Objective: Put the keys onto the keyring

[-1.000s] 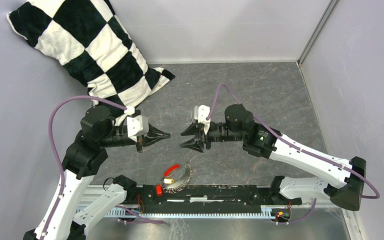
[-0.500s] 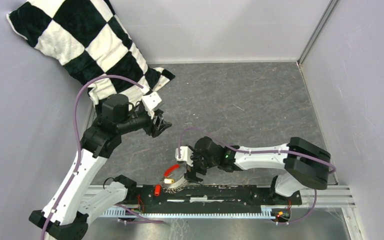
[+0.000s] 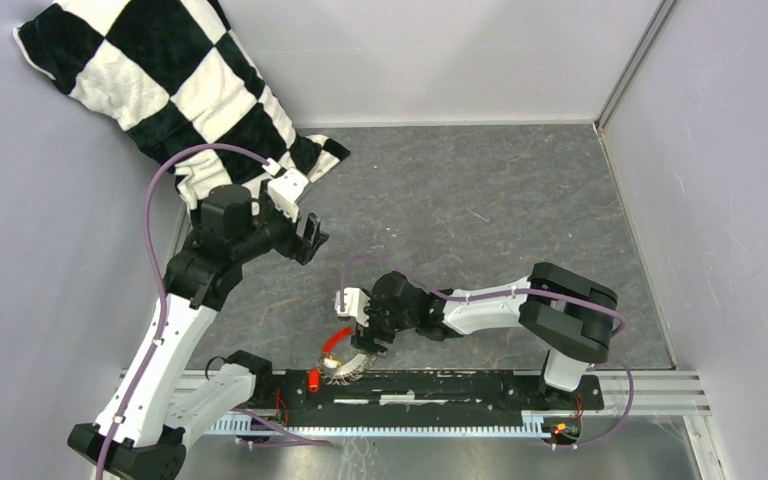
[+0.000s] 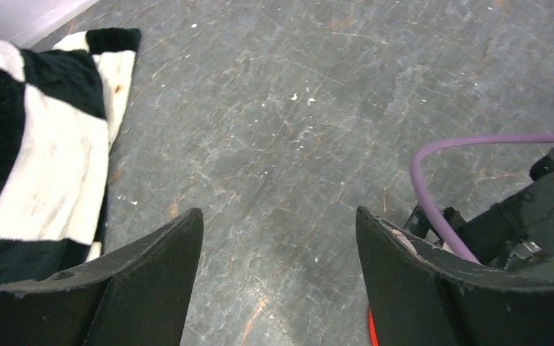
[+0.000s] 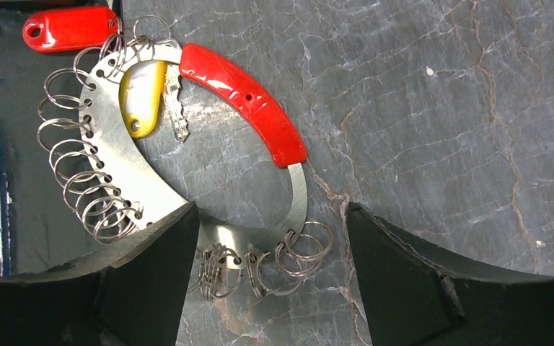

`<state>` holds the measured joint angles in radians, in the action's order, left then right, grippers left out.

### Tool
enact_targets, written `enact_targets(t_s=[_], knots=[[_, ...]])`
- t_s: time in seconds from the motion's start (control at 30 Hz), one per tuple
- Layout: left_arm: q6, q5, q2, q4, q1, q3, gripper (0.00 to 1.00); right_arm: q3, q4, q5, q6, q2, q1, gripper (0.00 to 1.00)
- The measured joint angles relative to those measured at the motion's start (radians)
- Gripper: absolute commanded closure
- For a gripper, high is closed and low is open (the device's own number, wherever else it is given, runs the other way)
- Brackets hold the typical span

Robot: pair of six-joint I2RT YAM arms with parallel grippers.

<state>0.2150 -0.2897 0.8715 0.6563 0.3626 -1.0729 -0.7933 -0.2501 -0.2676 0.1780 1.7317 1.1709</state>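
Note:
The keyring (image 5: 115,155) is a flat metal hoop with a red arc (image 5: 249,101) and several small split rings along its rim. It lies at the table's near edge (image 3: 344,368). A yellow key (image 5: 142,97) lies inside the hoop, its blade beside the red arc; in the top view it is a pale speck (image 3: 331,358). A red key (image 5: 68,29) rests on the black base rail (image 3: 314,380). My right gripper (image 5: 270,216) hangs open over the hoop's lower rim (image 3: 364,338), holding nothing. My left gripper (image 4: 278,216) is open above bare table near the pillow (image 3: 310,236).
A black-and-white checked pillow (image 3: 175,95) leans in the far left corner, its edge showing in the left wrist view (image 4: 36,144). The black base rail (image 3: 440,385) runs along the near edge. Walls close the table at the back and right.
My right arm dropped from mid-table to the near edge and now hovers over the keyring. My left gripper opened and swung back-left toward the pillow.

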Motion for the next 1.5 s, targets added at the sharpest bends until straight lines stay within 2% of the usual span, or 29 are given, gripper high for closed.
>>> enact_targets(t_s=[0.1, 0.23, 0.6, 0.8, 1.07, 1.3, 1.33, 1.37, 1.4, 1.5], knots=[[0.0, 0.0, 0.001, 0.001, -0.037, 0.001, 0.14, -0.01, 0.002, -0.001, 0.002, 0.003, -0.006, 0.27], [0.0, -0.002, 0.001, 0.001, -0.077, 0.023, 0.01, -0.06, 0.011, 0.003, 0.002, 0.042, -0.009, 0.32], [0.003, -0.053, 0.089, 0.007, -0.241, 0.039, 0.0, -0.081, 0.076, 0.101, 0.046, 0.048, -0.087, 0.35], [0.015, -0.063, 0.152, -0.004, -0.319, 0.038, 0.0, -0.05, 0.121, 0.221, 0.105, -0.01, -0.283, 0.35], [0.034, -0.107, 0.16, -0.045, -0.335, 0.049, 0.0, -0.077, 0.131, 0.286, 0.135, 0.008, -0.562, 0.34], [0.034, -0.136, 0.155, -0.12, -0.335, 0.132, 0.0, -0.265, 0.162, 0.299, 0.135, 0.149, -0.705, 0.3], [0.034, -0.136, 0.156, -0.131, -0.335, 0.14, 0.0, -0.288, 0.173, 0.303, 0.135, 0.16, -0.715, 0.26], [0.034, -0.137, 0.156, -0.143, -0.335, 0.145, 0.0, -0.305, 0.185, 0.303, 0.134, 0.163, -0.722, 0.07], [0.034, -0.137, 0.158, -0.157, -0.335, 0.15, 0.0, -0.314, 0.192, 0.305, 0.134, 0.161, -0.73, 0.02], [0.032, -0.14, 0.164, -0.206, -0.335, 0.166, 0.0, -0.29, 0.199, 0.305, 0.121, 0.095, -0.74, 0.02]])
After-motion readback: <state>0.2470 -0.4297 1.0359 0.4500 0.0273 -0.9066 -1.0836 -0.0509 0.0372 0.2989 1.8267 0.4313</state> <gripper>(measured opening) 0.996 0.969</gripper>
